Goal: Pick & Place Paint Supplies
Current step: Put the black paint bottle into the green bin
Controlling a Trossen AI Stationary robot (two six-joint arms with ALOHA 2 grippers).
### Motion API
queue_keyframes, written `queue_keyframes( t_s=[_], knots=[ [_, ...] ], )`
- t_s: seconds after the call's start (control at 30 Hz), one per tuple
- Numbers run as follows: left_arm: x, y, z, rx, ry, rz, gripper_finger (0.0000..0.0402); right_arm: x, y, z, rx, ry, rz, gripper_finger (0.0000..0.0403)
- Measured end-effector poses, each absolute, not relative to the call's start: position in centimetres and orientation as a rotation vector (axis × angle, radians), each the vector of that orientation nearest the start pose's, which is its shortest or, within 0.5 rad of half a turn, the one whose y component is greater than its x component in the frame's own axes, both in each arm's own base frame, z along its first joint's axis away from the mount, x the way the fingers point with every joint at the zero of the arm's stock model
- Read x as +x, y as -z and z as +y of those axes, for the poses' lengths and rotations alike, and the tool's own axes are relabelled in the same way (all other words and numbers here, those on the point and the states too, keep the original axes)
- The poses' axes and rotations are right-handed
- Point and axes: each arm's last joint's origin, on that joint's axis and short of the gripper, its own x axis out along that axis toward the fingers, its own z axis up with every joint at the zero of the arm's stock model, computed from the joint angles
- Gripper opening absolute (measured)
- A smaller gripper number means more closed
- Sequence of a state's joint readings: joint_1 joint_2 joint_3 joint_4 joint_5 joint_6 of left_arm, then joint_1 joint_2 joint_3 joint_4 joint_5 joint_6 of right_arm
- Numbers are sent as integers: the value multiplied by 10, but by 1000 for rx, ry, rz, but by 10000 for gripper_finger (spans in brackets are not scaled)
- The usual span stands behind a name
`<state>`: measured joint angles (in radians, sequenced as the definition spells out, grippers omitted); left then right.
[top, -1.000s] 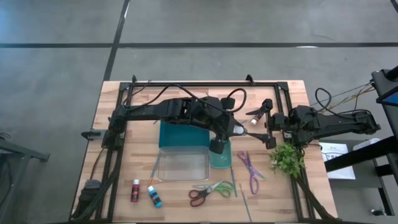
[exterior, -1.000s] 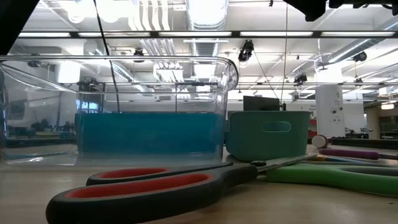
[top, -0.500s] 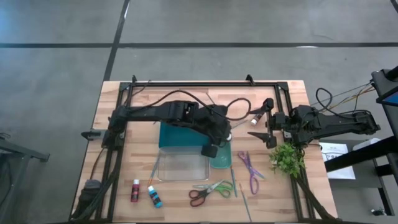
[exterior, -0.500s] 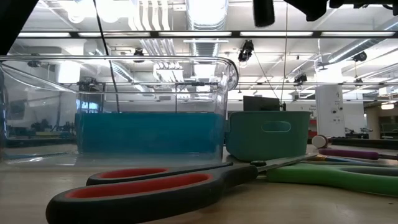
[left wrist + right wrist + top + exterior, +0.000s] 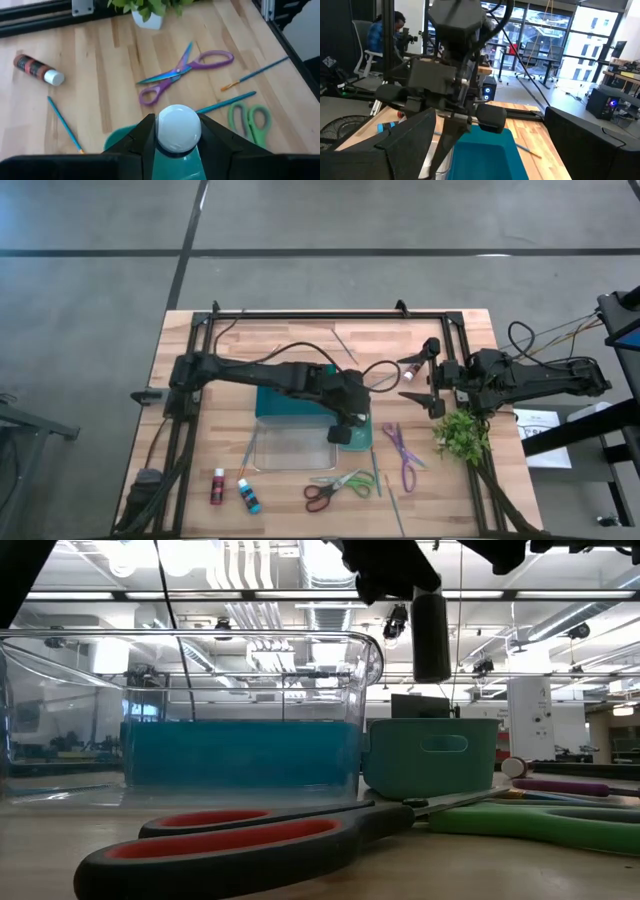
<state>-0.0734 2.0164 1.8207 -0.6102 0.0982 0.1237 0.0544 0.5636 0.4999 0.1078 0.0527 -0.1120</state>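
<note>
My left jaws (image 5: 174,131) grip a white-capped paint bottle (image 5: 178,128) above the small teal tub (image 5: 355,433); right jaws' (image 5: 428,375) state I cannot tell.

Paint bottles: four. These are the red bottle (image 5: 217,487), the blue bottle (image 5: 248,496), the dark bottle (image 5: 410,372) lying flat, and the white-capped bottle (image 5: 179,127) clamped in the left gripper (image 5: 340,433).
Scissors: three, the red scissors, the green scissors (image 5: 340,485) and the purple scissors (image 5: 402,455).
Brushes: at least four can be told apart; examples are the teal brush (image 5: 374,470) and the near-edge brush (image 5: 394,515).
Teal containers: two, the large bin (image 5: 285,400) and the small tub (image 5: 430,755).
Clear container (image 5: 295,448): one.
Plant sprig (image 5: 460,435): one.
Person (image 5: 385,30): one, beyond the counter (image 5: 450,500).
</note>
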Motion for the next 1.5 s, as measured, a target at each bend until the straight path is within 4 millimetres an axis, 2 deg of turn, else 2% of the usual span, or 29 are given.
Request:
queue_keyframes(
  t_s=[0.3,0.5,1.0,1.5],
  knots=[
    [448,-255,-24,26,157,764,118,142,-293,6,-111,1,-45,370],
    [448,-248,-13,-3,121,758,118,142,-293,6,-114,1,-45,370],
    [445,-224,-10,-12,96,761,118,141,-293,6,-119,1,-46,370],
    [446,-221,-10,-7,89,743,118,142,-293,6,-121,2,-45,370]
  ],
)
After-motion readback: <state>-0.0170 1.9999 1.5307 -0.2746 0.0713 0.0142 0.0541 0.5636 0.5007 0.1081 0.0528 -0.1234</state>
